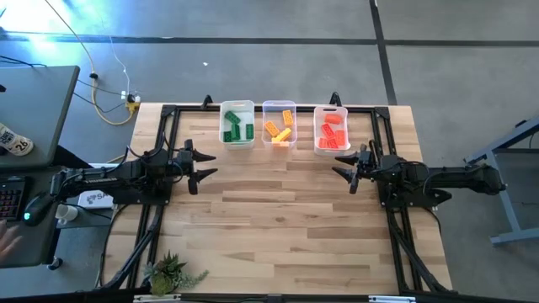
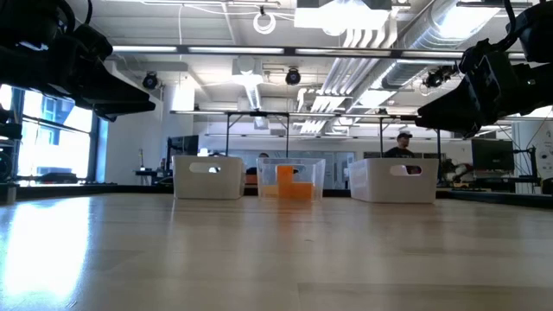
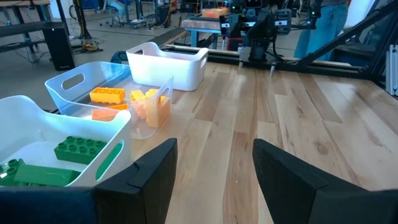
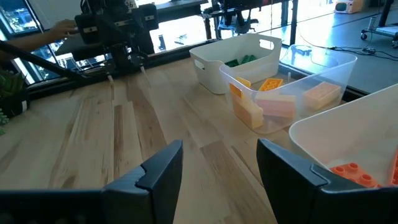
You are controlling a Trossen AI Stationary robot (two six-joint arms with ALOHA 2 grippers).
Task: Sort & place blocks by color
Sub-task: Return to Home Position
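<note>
Left bin (image 1: 238, 104): green blocks (image 1: 237, 128). Middle bin (image 1: 279, 103): orange blocks (image 1: 280, 128). Right bin (image 1: 331, 108): red blocks (image 1: 332, 135). All three stand in a row at the table's (image 1: 286, 227) far edge. My left gripper (image 1: 208, 165): fingers spread, empty, above the table near the left bin. My right gripper (image 1: 337, 164): fingers spread, empty, near the right bin.

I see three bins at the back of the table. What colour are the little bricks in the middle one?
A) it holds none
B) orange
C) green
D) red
B. Seen from above, the middle bin holds the orange bricks; the green bricks lie in the left bin and the red bricks in the right bin.
</note>
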